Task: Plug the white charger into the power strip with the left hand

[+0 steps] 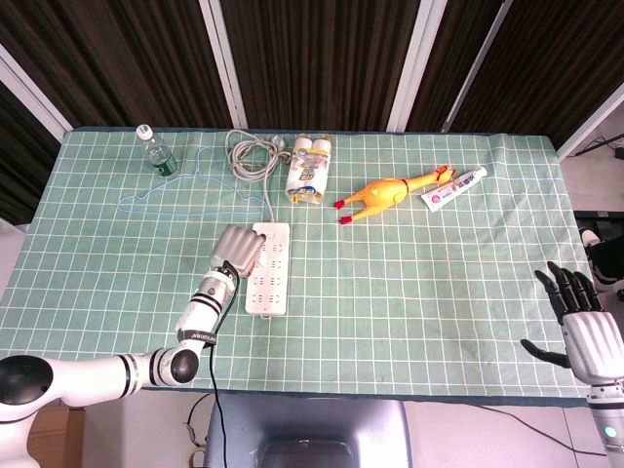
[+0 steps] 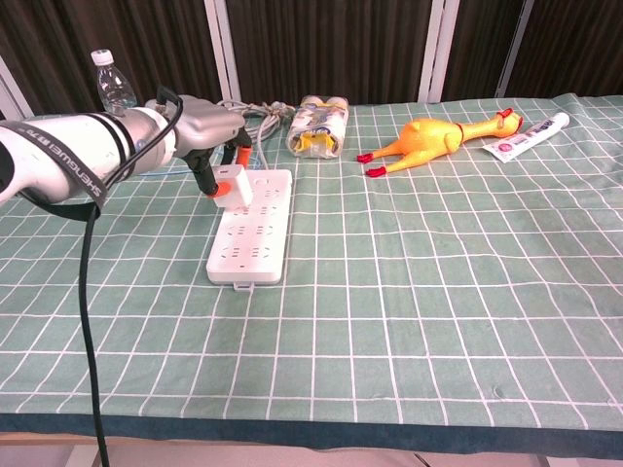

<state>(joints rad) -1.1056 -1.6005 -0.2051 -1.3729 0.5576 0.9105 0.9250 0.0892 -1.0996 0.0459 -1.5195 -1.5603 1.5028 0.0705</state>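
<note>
One charger [image 2: 235,184], small, light, rigid, pinched at sides by left hand [image 2: 209,136] over power strip [image 2: 251,229]; smooth plastic may slip. Right hand [image 1: 583,327] spread, idle.

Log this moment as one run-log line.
left hand: holds white charger | charger: over power strip far end | right hand: open, idle
</note>
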